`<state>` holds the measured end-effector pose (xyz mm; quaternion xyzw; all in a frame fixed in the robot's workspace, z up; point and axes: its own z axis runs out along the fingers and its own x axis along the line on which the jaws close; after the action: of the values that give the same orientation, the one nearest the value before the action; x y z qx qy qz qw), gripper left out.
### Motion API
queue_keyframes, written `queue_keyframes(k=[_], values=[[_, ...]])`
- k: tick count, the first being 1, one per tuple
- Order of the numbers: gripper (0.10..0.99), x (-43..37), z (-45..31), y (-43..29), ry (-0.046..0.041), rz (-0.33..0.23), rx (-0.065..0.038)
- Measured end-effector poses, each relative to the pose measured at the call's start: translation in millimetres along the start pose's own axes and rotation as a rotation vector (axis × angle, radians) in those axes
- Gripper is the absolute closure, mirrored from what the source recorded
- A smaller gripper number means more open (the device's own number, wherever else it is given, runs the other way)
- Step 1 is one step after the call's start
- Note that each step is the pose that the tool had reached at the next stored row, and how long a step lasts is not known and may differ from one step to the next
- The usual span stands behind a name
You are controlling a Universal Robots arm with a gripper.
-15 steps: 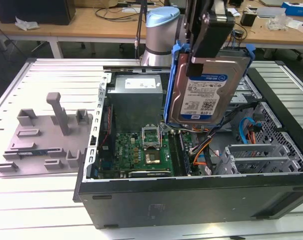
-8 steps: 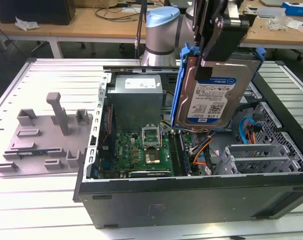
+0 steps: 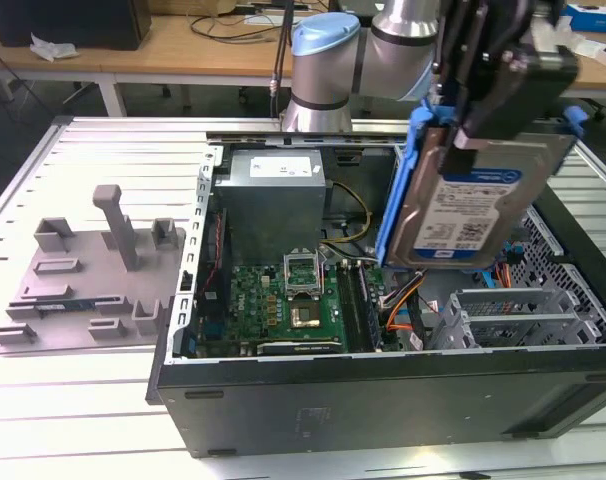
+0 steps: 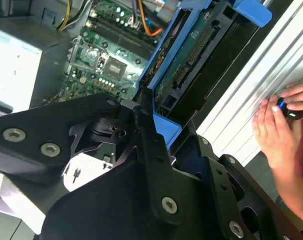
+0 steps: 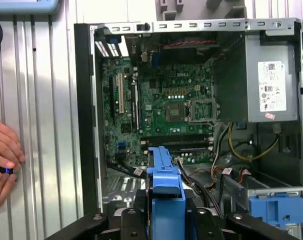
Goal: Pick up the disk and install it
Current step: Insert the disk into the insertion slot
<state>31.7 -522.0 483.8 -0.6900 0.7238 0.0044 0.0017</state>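
From my seat, the disk (image 3: 470, 205) has its upper end hidden behind the gripper (image 3: 471, 128) clamped on it. The arm (image 3: 323, 70) above runs out past the exterior view's upper edge. In the second wrist view I get the disk edge-on, with its label face turned out of sight. In the first wrist view its blue carrier frame (image 5: 164, 192) is cut off at the picture's edge. A person's hand (image 4: 277, 131) is cropped in both wrist views. The small dark thing (image 4: 290, 111) it pinches is too small to tell.
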Motion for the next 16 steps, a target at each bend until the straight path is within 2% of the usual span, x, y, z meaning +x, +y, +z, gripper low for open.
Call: queue_keyframes(k=[3, 4, 7, 16], values=[[0.718, 6.1, 0.0, -13.0, -0.0001, 0.000, 0.000], [0.718, 8.1, 0.0, -19.8, -0.0001, 0.000, 0.000], [0.718, 9.8, 0.1, -32.3, 0.0000, -0.001, 0.000], [0.718, 10.0, 1.7, -50.5, 0.0001, -0.043, 0.000]])
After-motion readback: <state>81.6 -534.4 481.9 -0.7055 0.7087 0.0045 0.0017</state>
